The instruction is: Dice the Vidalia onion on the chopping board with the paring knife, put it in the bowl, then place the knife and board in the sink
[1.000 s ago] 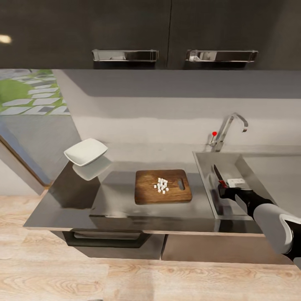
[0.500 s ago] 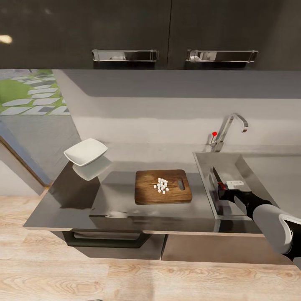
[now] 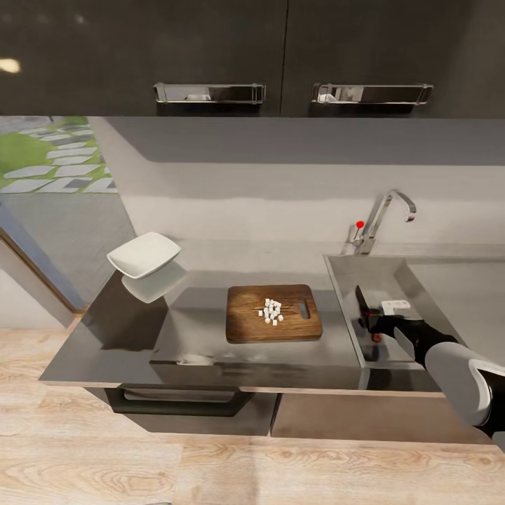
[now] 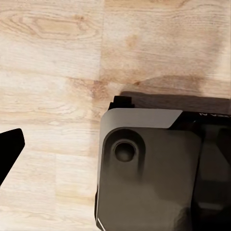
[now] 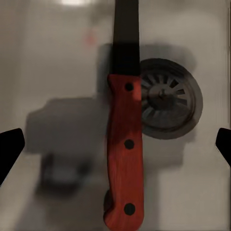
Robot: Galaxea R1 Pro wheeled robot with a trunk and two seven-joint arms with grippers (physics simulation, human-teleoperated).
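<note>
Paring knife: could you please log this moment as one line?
right gripper open | paring knife in sink by drain | diced onion on chopping board

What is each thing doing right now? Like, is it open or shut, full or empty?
paring knife: free, touching neither jaw, above the drain of the sink.
right gripper: jaws wide open.
left gripper: one fingertip shows; open or shut, cannot tell.
diced onion: heaped on the chopping board.
bowl: empty.
tap: no water running.
cupboard doors: shut.
</note>
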